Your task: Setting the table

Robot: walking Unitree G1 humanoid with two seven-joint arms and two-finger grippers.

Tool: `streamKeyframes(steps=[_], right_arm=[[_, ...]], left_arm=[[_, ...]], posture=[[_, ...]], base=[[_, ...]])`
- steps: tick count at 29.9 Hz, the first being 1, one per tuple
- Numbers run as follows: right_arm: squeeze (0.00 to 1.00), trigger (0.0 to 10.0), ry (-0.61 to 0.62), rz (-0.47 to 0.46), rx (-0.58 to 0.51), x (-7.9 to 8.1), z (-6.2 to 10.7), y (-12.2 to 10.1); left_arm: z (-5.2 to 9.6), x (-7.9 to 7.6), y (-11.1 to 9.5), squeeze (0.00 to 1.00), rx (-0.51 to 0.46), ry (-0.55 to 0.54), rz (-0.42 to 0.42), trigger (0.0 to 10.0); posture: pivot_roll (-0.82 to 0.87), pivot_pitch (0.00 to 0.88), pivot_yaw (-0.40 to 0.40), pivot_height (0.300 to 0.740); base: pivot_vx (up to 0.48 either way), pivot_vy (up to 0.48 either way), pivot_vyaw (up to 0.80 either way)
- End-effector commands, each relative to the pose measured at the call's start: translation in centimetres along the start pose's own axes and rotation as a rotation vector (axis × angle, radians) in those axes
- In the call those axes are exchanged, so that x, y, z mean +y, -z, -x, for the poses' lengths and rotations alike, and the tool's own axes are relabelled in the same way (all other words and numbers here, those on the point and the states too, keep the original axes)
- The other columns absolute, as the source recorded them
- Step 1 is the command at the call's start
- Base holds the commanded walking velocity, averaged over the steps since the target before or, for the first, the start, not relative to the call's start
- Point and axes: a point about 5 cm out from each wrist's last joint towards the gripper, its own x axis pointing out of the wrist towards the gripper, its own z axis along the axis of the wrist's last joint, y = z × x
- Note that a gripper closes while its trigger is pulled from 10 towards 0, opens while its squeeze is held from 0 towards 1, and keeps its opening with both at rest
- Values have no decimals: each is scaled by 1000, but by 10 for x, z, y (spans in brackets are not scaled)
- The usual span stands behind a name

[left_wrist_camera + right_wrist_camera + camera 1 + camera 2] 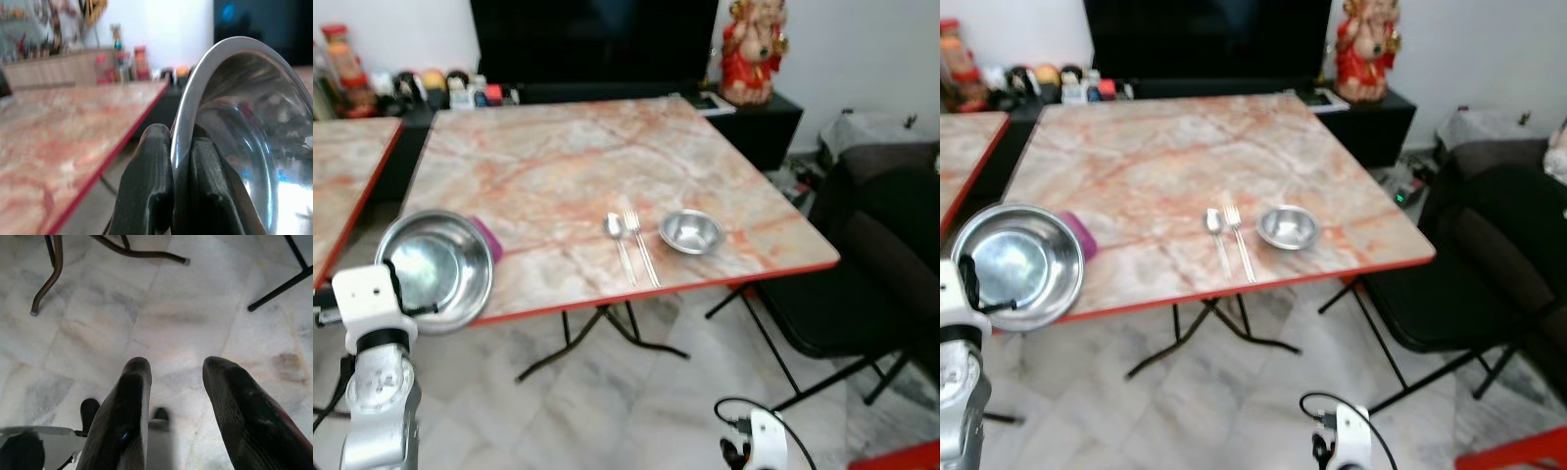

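A large steel plate (435, 266) hangs over the near left corner of the marble table (558, 157), its rim pinched by my left gripper (180, 161), which is shut on it. A pink object (487, 238) peeks out behind the plate. Near the table's front edge lie a spoon (617, 235) and a fork (639, 243) side by side, with a small steel bowl (691, 231) just to their right. My right gripper (175, 382) hangs low over the floor, open and holding nothing.
A second marble table (342, 176) stands to the left. A black folding chair (822, 313) sits at the table's right side, with a dark sofa (891, 225) beyond. A TV, bottles and a red statue (754, 49) line the back cabinet.
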Motion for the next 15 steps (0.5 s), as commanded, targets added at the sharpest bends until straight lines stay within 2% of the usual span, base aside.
streamKeyframes(steps=[1,2,9,15], right_arm=[[0,10000,15,5,-3,-6,1,-2],[0,10000,16,5,-3,-6,1,-2],[0,10000,27,1,-4,-6,1,-1],[0,10000,26,-4,-2,-4,1,0]], left_arm=[[0,-13,-14,0,-37,42,70,10000],[0,-15,-15,0,-37,49,97,10000],[1,-22,-17,0,-22,101,127,10000],[3,-9,-11,0,27,45,189,10000]], posture=[[74,0,-44,740],[73,0,-44,740],[67,0,-32,740],[78,0,-31,740]], base=[[0,480,0],[0,311,0],[0,0,0],[0,0,0]])
